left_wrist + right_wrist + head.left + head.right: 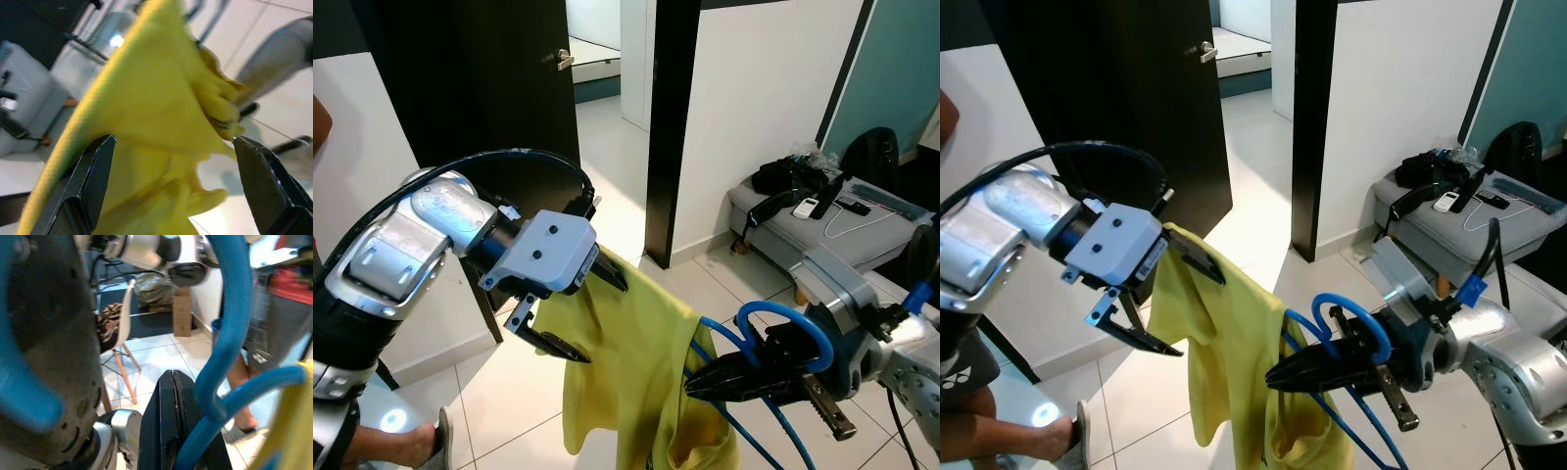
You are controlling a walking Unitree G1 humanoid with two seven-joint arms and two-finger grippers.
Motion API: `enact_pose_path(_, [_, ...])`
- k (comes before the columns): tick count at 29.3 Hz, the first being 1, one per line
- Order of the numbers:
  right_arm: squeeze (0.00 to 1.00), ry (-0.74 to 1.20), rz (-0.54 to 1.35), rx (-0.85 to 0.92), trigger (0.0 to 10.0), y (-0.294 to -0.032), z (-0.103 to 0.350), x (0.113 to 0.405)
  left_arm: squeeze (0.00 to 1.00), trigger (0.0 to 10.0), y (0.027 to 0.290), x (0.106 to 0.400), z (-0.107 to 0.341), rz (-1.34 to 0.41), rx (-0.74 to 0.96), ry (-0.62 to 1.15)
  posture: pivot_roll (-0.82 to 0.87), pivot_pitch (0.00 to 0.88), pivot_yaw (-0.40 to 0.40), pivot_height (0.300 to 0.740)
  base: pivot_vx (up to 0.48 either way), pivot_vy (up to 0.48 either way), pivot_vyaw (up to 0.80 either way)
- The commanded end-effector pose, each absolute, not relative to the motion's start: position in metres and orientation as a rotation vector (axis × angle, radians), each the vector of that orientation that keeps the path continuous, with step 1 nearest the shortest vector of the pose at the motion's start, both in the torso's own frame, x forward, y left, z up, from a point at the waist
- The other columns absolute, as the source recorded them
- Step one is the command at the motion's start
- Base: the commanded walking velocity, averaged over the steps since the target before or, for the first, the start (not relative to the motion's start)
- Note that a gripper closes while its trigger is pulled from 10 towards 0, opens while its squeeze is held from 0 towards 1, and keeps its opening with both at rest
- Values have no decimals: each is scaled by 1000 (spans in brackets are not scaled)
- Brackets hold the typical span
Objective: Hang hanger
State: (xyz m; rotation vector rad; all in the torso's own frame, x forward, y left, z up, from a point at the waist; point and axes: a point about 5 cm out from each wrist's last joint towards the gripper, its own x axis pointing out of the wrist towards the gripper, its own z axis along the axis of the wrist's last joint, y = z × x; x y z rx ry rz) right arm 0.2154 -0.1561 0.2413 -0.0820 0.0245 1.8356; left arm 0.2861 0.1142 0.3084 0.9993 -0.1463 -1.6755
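We look down on a floor [607,127] of pale glossy tiles that runs from under us, past a dark open door [499,78], into the room beyond. A low grey bench [783,220] on short wooden legs stands on the tiles against the white wall. On its top lie a black bag [783,174], a white remote-like device [808,206], a dark remote [854,206], a thin white cable [852,227] and a flat transparent sleeve [891,199]. At the lower left a person's sandalled foot [411,446] rests on the tiles, beside a bright glare spot.
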Motion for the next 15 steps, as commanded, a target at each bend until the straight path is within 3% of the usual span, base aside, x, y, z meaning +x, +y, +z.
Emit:
enact_pose_path(1, [0, -9, 1875, -97, 10000, -151, 248, 211, 0, 10000, 112, 288, 309, -1670, 999, -146, -80, 0, 54, 740, 0, 0, 0])
enact_pose_path(8, [0, -2, 1873, -96, 10000, -151, 247, 212, 0, 10000, 124, 270, 337, -1862, 798, -173, -82, 0, 55, 740, 0, 0, 0])
enact_pose_path(15, [0, -1, 1864, -96, 10000, -152, 249, 212, 0, 10000, 150, 259, 334, -1897, 784, -77, -81, 0, 52, 740, 0, 0, 0])
